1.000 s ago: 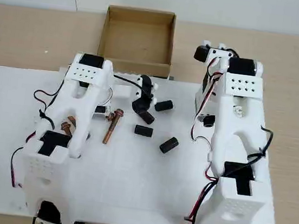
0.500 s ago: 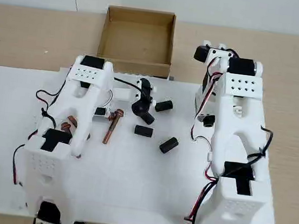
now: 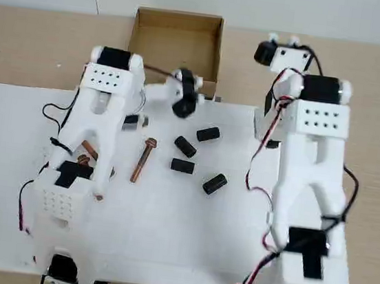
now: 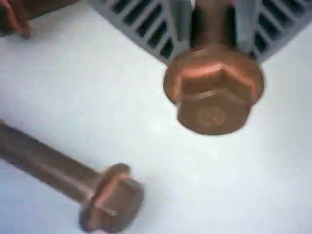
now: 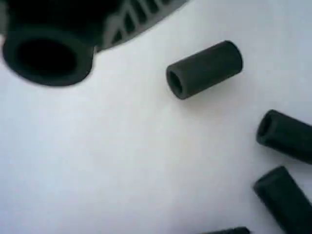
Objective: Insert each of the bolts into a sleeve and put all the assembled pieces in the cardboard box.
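Observation:
My left gripper [image 4: 212, 22] is shut on a copper bolt [image 4: 212, 95], head toward the camera. Below it a second bolt [image 4: 73, 187] lies on the white sheet. My right gripper [image 5: 53, 24] is shut on a black sleeve [image 5: 48, 56] above loose sleeves [image 5: 204, 68] [image 5: 285, 134]. In the high view one arm's gripper [image 3: 183, 103] hangs by the front wall of the cardboard box [image 3: 180, 16], holding a copper bolt. The other arm's gripper [image 3: 278, 54] is raised to the right of the box. Several sleeves [image 3: 184, 146] and a bolt [image 3: 142, 158] lie mid-sheet. Another bolt [image 3: 89, 149] lies partly under an arm.
The white sheet [image 3: 164, 236] covers the wooden table [image 3: 36, 40]. The box stands open at the sheet's far edge. Loose red and black cables [image 3: 54, 143] hang beside both arms.
The arm on the picture's left lifted its gripper from among the sleeves toward the box. The other arm rose and stretched farther from its base. The loose sleeves and the bolt stayed put.

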`<control>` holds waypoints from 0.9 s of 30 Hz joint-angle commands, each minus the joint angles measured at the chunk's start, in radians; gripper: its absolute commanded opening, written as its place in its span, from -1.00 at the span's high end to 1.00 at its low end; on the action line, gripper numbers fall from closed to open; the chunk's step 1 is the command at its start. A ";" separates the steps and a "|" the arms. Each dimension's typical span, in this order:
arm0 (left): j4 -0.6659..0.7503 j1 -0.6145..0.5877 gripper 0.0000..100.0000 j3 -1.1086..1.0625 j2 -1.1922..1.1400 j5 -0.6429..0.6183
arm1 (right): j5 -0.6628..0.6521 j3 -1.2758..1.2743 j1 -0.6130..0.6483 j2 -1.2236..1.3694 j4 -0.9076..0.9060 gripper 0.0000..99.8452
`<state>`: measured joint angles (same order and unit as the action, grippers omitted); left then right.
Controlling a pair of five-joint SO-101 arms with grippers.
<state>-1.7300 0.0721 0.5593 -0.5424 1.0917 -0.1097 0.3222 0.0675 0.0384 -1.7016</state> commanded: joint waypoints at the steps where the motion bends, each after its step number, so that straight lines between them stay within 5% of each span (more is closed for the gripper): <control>1: -0.020 0.038 0.99 0.073 0.157 -0.143 | -0.005 -0.017 -0.002 -0.137 -0.019 0.99; 6: -0.020 0.086 0.99 0.073 0.295 -0.511 | -0.005 -0.140 -0.002 -0.275 -0.018 0.99; 11: -0.020 0.097 0.99 0.044 0.420 -0.595 | -0.006 -0.265 -0.008 -0.473 -0.015 0.99; 20: -0.006 0.124 0.99 -0.208 0.741 -0.942 | -0.003 -0.471 -0.010 -0.782 0.008 0.99; 27: 0.183 0.143 0.99 -0.570 1.033 -1.120 | -0.002 -0.698 -0.008 -1.006 0.143 0.99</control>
<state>-1.6410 0.2102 0.1097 0.3383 0.0222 -0.1097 -0.3099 0.0675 -0.8777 -1.6264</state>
